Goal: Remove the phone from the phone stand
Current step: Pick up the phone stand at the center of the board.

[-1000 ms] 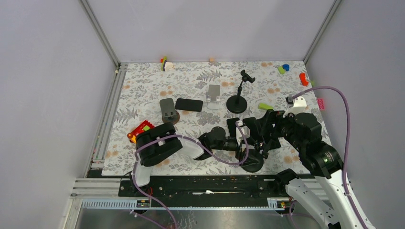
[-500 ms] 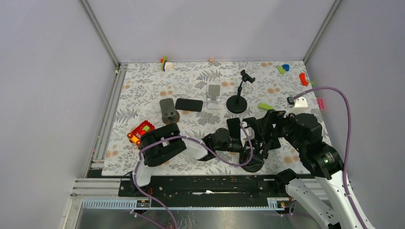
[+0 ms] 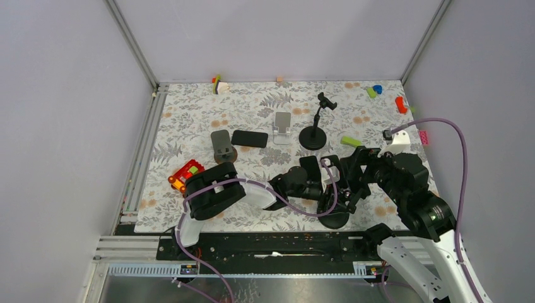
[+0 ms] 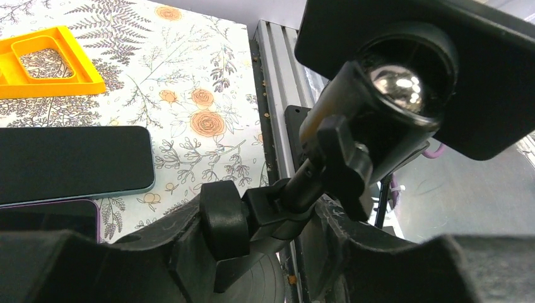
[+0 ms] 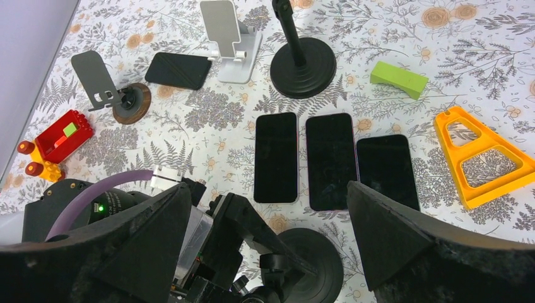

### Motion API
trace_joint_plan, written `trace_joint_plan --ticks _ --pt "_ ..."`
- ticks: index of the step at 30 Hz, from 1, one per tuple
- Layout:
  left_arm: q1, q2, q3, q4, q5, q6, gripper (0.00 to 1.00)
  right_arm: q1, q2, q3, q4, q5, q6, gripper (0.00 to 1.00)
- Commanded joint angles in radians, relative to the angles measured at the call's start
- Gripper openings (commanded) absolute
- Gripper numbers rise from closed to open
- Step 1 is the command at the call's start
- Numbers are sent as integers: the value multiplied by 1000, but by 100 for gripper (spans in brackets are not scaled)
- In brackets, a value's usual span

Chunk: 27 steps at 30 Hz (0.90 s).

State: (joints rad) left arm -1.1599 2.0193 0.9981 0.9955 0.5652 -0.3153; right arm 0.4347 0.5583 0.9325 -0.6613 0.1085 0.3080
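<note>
Left arm (image 3: 255,194): largest change. Over the past second it had pushed further toward the phone stand (image 3: 333,218). It ended stretched low over the bench (image 3: 189,126), reaching the stand from its left side, with the wrist level with the stand's neck.
Left fingers (image 4: 158,265): had drawn in from fully apart to roughly half-way, one on each side of the stand's neck, just below its ball joint. They already pressed on the neck.
Right arm (image 3: 410,183): had shifted only slightly. It stood folded to the right of the stand, wrist tipped down over the stand's base.
Right fingers (image 5: 120,252): unchanged, spread wide above the stand, with nothing between them.
Phone (image 4: 492,76): remained seated on the stand's head, the dark slab directly above the ball joint. It was not lifted.
Task state: judged to be a bracing step. With the left fingers settling on the neck, the stand would be steadied so that the right fingers could take the phone off the head. Removal itself had not begun.
</note>
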Motion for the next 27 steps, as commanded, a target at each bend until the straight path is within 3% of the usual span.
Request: trace_joint_plan --ticks 1,4,12,18,23,27 --pt "-1 -50 23 71 36 -1 5 -1 -13 -5 33 34 -6 100" --pt "-1 -103 -11 84 36 3 0 -1 -16 1 34 35 -12 100" --pt "22 -351 -174 12 45 33 0 -1 7 19 40 42 -30 100" --pt "98 -505 -352 67 43 -28 0 -1 29 2 74 17 -15 100" --pt "166 -666 -500 32 -13 -16 0 -1 44 -15 98 5 -5 100" --pt "282 -826 -569 -65 -38 -13 0 0 60 -27 115 -5 5 100"
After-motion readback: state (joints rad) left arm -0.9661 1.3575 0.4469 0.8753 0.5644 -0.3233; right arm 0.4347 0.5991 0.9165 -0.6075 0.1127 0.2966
